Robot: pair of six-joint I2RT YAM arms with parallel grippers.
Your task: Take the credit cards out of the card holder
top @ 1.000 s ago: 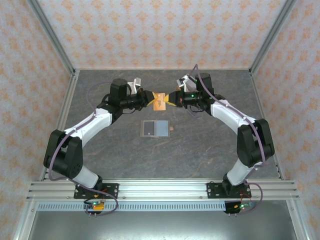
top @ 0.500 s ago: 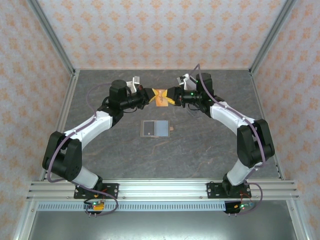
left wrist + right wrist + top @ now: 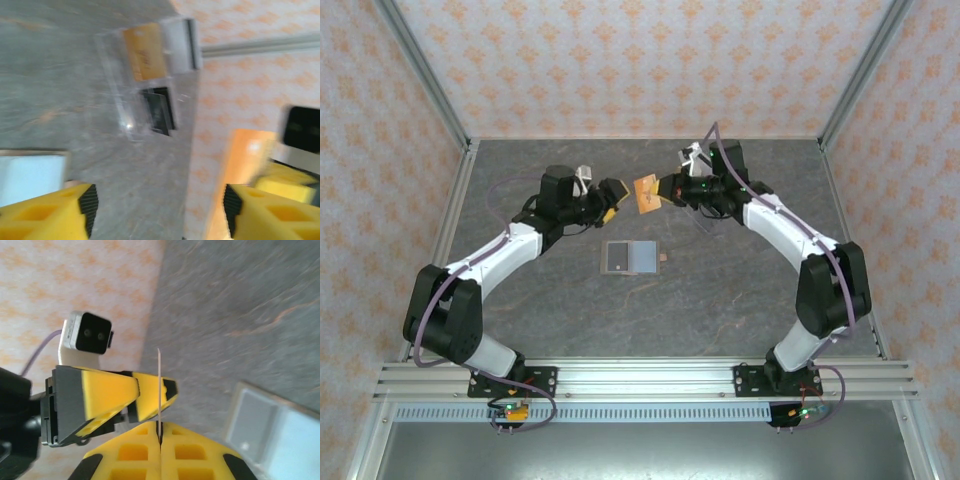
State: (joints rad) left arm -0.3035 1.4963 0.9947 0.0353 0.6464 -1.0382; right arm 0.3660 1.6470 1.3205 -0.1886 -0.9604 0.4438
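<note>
The orange-yellow credit card [image 3: 645, 192] hangs in the air over the back of the table, with my right gripper [image 3: 665, 189] shut on its right end. In the right wrist view the card [image 3: 159, 385] stands edge-on out of the closed right gripper [image 3: 160, 427]. My left gripper [image 3: 611, 203] is open just left of the card, not touching it; its fingers [image 3: 55, 212] stand wide apart around the gripper's middle [image 3: 157, 205]. The grey card holder [image 3: 630, 257] lies open and flat on the table below, with a small pinkish bit [image 3: 663, 257] at its right edge.
A clear acrylic stand [image 3: 150, 80] holding an orange card and a dark one sits near the back wall in the left wrist view. The patterned walls [image 3: 620, 60] close the table on three sides. Bare grey table [image 3: 720, 300] lies in front of the wallet.
My left gripper has let go of the orange card, opened and drawn back to the left. The right gripper keeps the card, which now sits turned and slightly higher.
</note>
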